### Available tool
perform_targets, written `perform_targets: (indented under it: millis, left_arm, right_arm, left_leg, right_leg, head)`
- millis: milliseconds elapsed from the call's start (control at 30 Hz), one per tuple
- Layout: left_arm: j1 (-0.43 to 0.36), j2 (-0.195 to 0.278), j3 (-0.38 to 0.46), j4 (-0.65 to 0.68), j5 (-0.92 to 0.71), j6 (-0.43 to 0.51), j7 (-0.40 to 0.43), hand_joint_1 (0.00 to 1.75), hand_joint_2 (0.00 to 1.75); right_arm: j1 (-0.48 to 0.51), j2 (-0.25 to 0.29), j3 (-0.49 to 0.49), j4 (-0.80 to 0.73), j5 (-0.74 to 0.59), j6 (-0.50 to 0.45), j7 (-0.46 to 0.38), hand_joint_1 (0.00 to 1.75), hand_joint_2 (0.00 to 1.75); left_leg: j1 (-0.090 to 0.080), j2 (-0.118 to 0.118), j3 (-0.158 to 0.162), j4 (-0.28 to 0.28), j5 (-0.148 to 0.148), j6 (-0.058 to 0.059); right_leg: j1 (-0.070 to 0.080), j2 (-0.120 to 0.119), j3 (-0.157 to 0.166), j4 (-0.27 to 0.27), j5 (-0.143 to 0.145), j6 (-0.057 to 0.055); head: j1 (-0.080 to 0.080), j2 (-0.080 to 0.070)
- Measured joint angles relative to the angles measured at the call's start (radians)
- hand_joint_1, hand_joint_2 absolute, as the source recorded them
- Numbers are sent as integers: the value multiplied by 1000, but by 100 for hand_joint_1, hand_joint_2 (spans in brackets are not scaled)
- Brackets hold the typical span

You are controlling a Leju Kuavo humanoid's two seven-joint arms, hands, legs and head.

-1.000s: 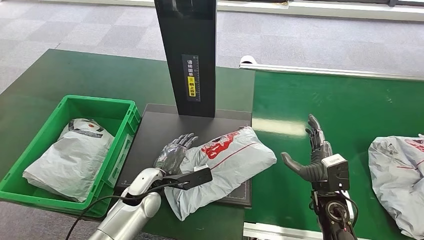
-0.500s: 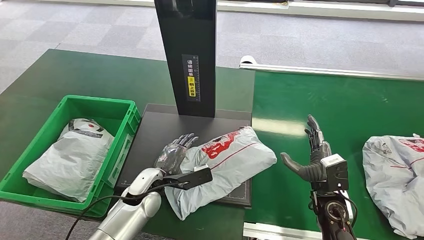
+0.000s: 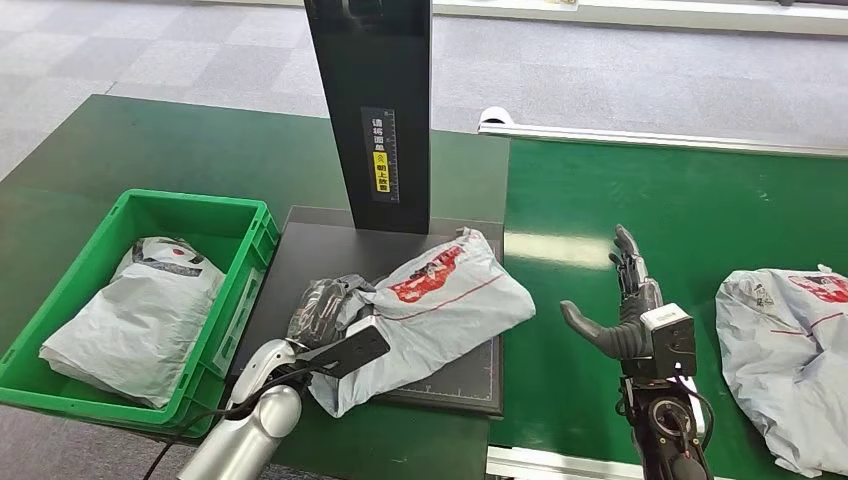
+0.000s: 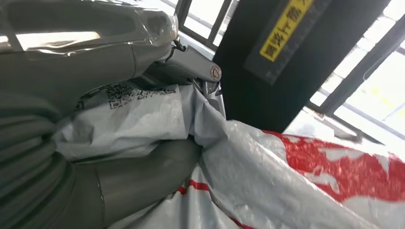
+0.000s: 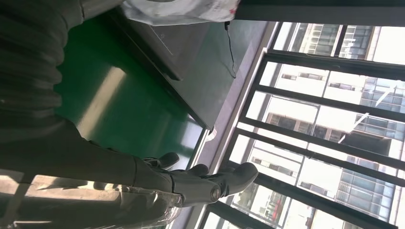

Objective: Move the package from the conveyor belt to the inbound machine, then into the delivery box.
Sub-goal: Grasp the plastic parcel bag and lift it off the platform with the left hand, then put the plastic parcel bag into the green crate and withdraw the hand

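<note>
Left hand grips package edge on inbound machine | right hand spread, holding nothing | risk: I fear the slick bag slips before the delivery box beside my left hand.

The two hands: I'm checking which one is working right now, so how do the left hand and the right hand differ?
The left hand grips the edge of the package on the inbound machine; the right hand holds nothing. The left hand's fingers are curled into the bag, while the right hand's fingers are spread and point upward above the conveyor belt. Both are dark, the left on a silver arm, the right on a black one.
</note>
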Motion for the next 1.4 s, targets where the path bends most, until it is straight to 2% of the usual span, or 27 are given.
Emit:
perform_targets:
  millis: [667,767,900,1067,1133,1300,1400]
  left_arm:
    - [43,0,36,-57,31,-5,-7,175,175]
    - [53,-2,48,-82,101,49,-88,175,175]
    - [66,-1,87,-173,185,214,-219,175,175]
    - [87,10,172,-293,198,438,-335,175,175]
    - [100,16,226,-336,159,496,-360,175,175]
    - [125,18,416,-418,-38,519,-366,175,175]
    - [136,17,558,-464,-116,521,-375,175,175]
  right_arm:
    - [-10,-4,1,0,-11,0,-1,0,175]
    - [-7,-4,1,0,-10,0,-1,0,175]
    - [4,-4,1,-1,-14,-4,-1,0,175]
    - [36,-6,1,-20,-25,-16,-2,0,175]
    - [63,-7,-2,-44,-27,-23,-2,0,175]
    - [140,-6,-19,-121,-17,-34,7,0,175]
    - [176,-6,-35,-163,-13,-36,16,0,175]
  left_leg:
    - [0,0,-1,0,0,0]
    - [0,0,-1,0,0,0]
    - [0,0,-2,0,0,0]
    - [0,0,-2,0,0,0]
    - [0,1,-2,0,0,0]
    - [0,1,-3,0,0,0]
    - [0,1,-3,0,0,0]
  right_leg:
    - [0,0,-1,0,0,0]
    - [0,0,-2,0,0,0]
    - [0,0,-2,0,0,0]
    - [0,0,-2,0,0,0]
    - [0,0,-2,0,0,0]
    - [0,0,-3,0,-1,0]
    - [0,1,-3,0,-1,0]
  head:
    - [0,0]
    - [0,0]
    - [0,0]
    - [0,0]
    - [0,0]
    - [0,0]
    - [0,0]
